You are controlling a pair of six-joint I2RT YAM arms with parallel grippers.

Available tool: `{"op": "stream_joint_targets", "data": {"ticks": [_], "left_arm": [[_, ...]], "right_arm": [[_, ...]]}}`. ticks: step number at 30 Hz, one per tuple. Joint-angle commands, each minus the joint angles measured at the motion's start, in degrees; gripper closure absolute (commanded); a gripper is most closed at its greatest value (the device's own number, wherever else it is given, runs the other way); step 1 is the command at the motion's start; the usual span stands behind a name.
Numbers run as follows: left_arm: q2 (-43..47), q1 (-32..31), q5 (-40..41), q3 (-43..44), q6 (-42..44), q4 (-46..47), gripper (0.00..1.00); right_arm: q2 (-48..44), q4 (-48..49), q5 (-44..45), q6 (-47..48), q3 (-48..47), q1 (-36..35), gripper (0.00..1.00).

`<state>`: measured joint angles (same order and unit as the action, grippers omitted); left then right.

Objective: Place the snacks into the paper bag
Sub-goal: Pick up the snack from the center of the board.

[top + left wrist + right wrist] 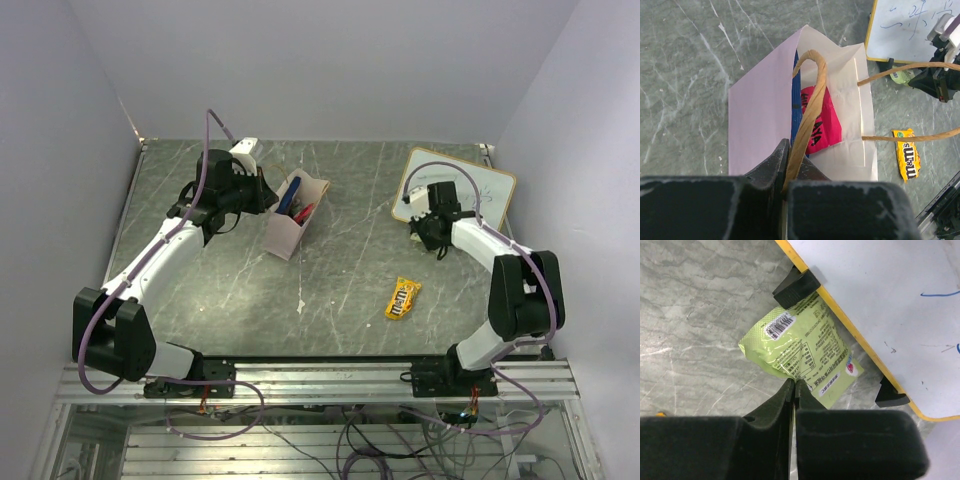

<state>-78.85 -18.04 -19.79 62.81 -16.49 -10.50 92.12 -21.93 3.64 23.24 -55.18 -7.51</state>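
Note:
The pale paper bag (288,222) stands tilted at mid-table, its mouth open. My left gripper (258,190) is shut on one of its thin brown handles (812,100). Inside the bag (755,120) I see a pink-red packet (820,122) and a dark blue packet (797,107). My right gripper (428,232) is shut on the edge of the light green packet (800,352), which lies beside the white board's foot. The yellow M&M's packet (402,297) lies flat on the table in front of the right arm; it also shows in the left wrist view (907,153). The other snacks are hidden.
A white scribbled board (455,190) with a yellow frame stands on black feet (795,286) at the back right, right behind the green packet. Purple walls close in the left, right and back sides of the grey marbled table (340,300).

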Motion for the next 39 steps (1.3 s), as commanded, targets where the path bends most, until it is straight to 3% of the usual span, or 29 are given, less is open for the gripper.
{"op": "stream_joint_targets", "data": {"ticks": [1, 10, 30, 39], "left_arm": [[1.50, 0.46, -1.57, -0.05, -0.22, 4.73, 0.93], [0.75, 0.47, -1.85, 0.79, -0.37, 4.40, 0.93], [0.33, 0.46, -2.33, 0.05, 0.82, 4.93, 0.93], [0.97, 0.46, -4.27, -0.44, 1.06, 5.52, 0.93]], "right_arm": [[-2.72, -2.49, -0.39, -0.58, -0.88, -0.16, 1.00], [-7.10, -7.49, -6.74, -0.39, -1.84, -0.15, 1.00], [-11.93, -19.01, -35.65, 7.22, -19.87, -3.01, 1.00], [-10.32, -19.42, -34.34, 7.42, -32.06, -11.14, 1.00]]}}
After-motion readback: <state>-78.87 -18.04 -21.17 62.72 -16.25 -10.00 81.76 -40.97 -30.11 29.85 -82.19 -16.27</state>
